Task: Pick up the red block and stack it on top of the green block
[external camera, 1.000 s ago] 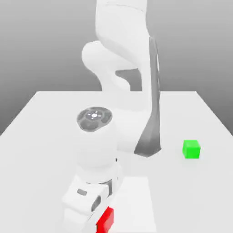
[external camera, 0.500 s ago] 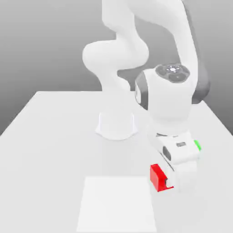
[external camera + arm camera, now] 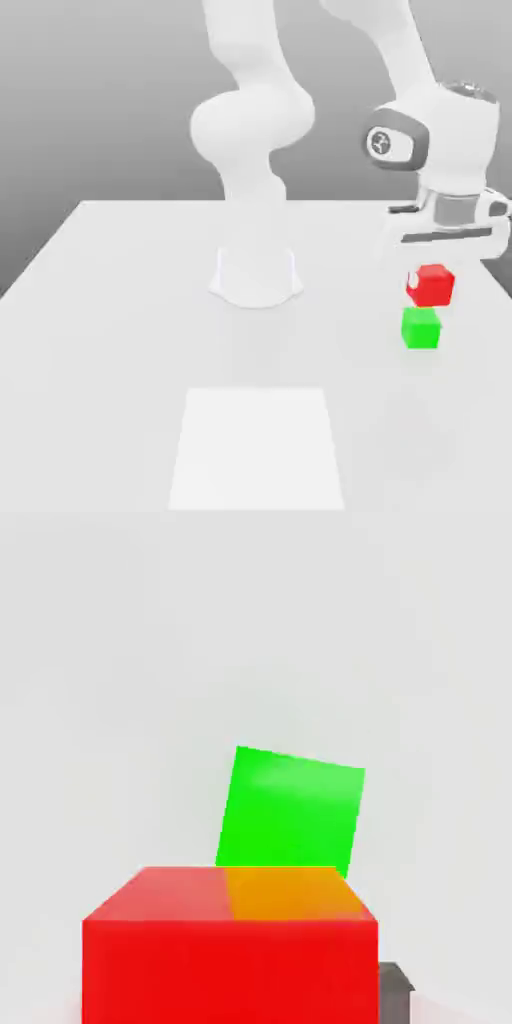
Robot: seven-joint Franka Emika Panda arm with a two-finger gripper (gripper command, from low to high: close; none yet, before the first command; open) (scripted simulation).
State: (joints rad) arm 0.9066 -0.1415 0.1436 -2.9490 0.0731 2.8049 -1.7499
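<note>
One second on: gripper [image 3: 432,268] clamping red block [image 3: 432,285] swung from near table edge to above green block [image 3: 421,328], not touching.

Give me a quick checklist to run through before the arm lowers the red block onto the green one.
1. Red block held in the gripper: ok.
2. Red block clear above the green block, not touching: ok.
3. Red block centred over green: not ok, it sits slightly toward the exterior view's right.
4. Block edges parallel: not ok, green looks rotated in the hand view.
5. Green block resting flat on the table: ok.
</note>
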